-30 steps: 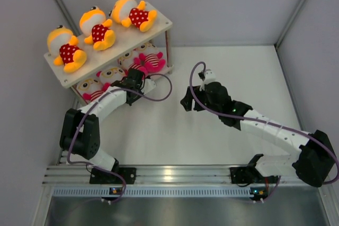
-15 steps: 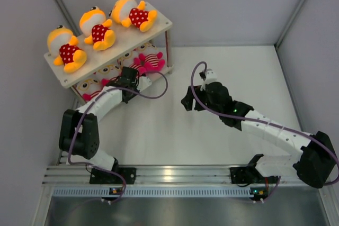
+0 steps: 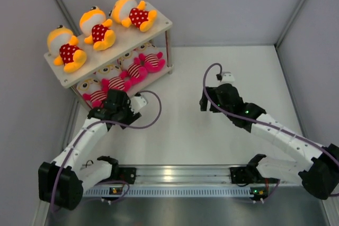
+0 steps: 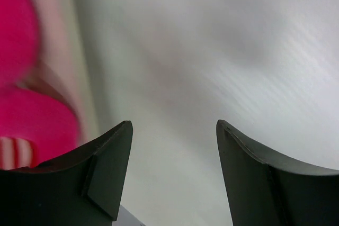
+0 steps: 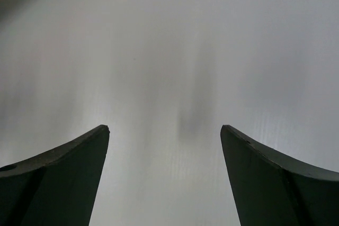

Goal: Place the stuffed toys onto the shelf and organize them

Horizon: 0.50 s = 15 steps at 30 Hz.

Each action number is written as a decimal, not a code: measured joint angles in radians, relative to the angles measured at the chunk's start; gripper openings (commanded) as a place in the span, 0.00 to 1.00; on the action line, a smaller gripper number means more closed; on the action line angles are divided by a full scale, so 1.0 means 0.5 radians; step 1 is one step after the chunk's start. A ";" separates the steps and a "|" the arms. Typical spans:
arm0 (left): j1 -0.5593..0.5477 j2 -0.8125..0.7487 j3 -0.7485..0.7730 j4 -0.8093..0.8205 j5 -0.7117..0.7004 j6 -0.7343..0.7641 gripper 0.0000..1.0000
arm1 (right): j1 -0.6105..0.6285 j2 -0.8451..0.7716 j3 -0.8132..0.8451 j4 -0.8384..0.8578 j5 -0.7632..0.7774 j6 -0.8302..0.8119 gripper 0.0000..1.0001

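Three orange-yellow stuffed toys (image 3: 98, 29) in red dotted shirts lie on the top board of the shelf (image 3: 160, 24). Several pink-limbed striped toys (image 3: 132, 69) lie in a row on its lower board (image 3: 160, 72). My left gripper (image 3: 112, 99) is open and holds nothing, hovering just in front of the lower tier. In the left wrist view its fingers (image 4: 108, 157) frame bare table, with a blurred pink toy (image 4: 21, 115) at the left edge. My right gripper (image 3: 204, 104) is open over mid-table, and its wrist view shows only bare table between the fingers (image 5: 74, 168).
Grey walls close the white table (image 3: 228, 62) on three sides. The shelf stands slantwise in the far left corner. An aluminium rail (image 3: 175, 175) carrying both arm bases runs along the near edge. A purple cable (image 3: 151, 115) loops beside the left wrist.
My left gripper let go of the pink toy on the lower tier, opened wide and drew back toward the near side. My right gripper shifted right, its jaws widening a little.
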 measured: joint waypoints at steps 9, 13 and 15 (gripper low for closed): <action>0.049 -0.882 -0.696 -0.167 -0.397 -0.193 0.98 | -0.528 -0.825 -0.320 -0.488 0.285 0.053 0.99; 0.153 -1.089 -0.791 -0.106 -0.594 -0.323 0.98 | -0.549 -1.328 -0.388 -0.602 0.436 0.085 0.99; 0.201 -1.190 -0.821 -0.085 -0.681 -0.379 0.98 | -0.549 -1.604 -0.441 -0.571 0.455 0.083 0.99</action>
